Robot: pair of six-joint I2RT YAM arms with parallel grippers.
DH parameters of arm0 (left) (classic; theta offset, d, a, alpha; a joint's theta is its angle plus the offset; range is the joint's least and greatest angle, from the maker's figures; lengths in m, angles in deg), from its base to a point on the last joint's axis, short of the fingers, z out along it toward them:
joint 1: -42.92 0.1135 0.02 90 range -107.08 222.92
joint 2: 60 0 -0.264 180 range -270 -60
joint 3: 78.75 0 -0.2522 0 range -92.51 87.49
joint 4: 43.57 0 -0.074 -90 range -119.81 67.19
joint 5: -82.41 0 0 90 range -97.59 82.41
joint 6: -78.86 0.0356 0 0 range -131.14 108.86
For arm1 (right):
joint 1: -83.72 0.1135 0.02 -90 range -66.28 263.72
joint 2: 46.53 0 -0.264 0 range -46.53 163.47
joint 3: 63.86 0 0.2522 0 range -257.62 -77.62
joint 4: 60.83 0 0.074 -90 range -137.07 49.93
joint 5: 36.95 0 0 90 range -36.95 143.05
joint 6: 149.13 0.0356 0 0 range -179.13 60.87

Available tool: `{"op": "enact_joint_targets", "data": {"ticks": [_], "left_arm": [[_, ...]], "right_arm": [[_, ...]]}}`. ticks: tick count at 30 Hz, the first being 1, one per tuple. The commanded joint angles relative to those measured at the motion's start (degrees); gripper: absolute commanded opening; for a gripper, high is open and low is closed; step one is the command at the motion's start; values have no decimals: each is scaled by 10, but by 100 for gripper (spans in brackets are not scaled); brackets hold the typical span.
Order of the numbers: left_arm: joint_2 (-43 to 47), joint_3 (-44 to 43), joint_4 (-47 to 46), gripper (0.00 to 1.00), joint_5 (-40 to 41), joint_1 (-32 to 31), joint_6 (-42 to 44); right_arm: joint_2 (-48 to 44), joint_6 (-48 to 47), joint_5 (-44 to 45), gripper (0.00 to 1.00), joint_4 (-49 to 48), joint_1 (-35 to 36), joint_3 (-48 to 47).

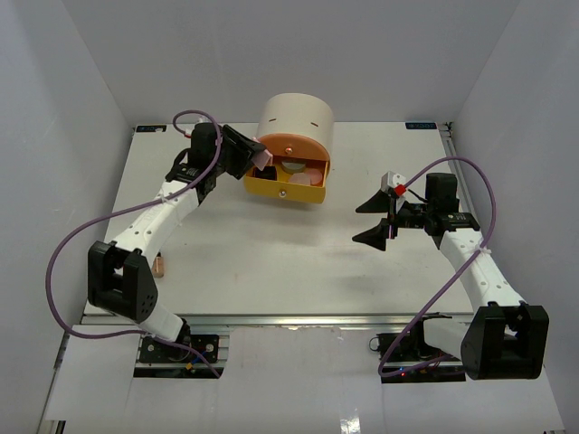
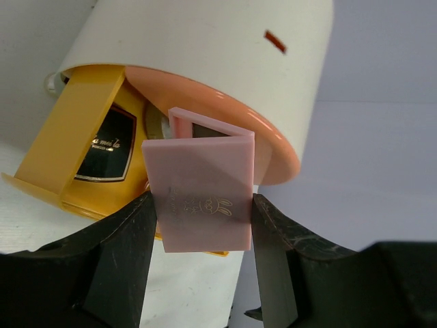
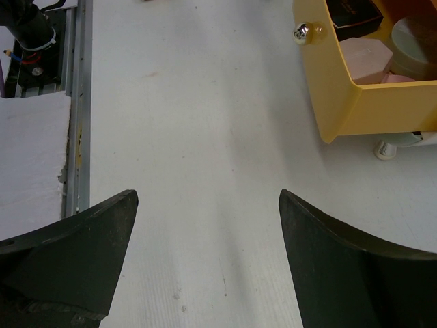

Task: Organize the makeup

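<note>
Beside the yellow drawer [image 2: 65, 147], my left tool [image 2: 203, 222] clamped on a pink compact [image 2: 205, 171] — my right tool [image 3: 208, 225] spread apart, over the surface [image 3: 205, 102]

**ARM AND GRIPPER STATUS**

The white-and-black left arm [image 1: 158, 212] extends forward from its base and angles to the right at the wrist. The black two-finger left gripper [image 2: 203, 205] is clamped on a flat pink square compact [image 2: 201, 181], with one finger pressing each side edge. The white-and-black right arm [image 1: 479, 267] reaches forward with its wrist turned to the left. The black two-finger right gripper [image 1: 375, 220] points left with its jaws spread wide.
</note>
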Motion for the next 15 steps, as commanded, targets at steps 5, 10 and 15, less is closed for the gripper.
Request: {"op": "enact_joint_targets", "data": {"ticks": [5,10,15], "left_arm": [[-35,-44,0,63,-2,-9,-3],[-26,-55,0,94,-4,-11,14],[0,-56,-3,98,0,-11,40]], "right_arm": [[-10,-7,-15,90,-2,-2,0],[-10,-7,-18,90,-2,-2,1],[-10,-7,-22,90,-2,-3,1]]}}
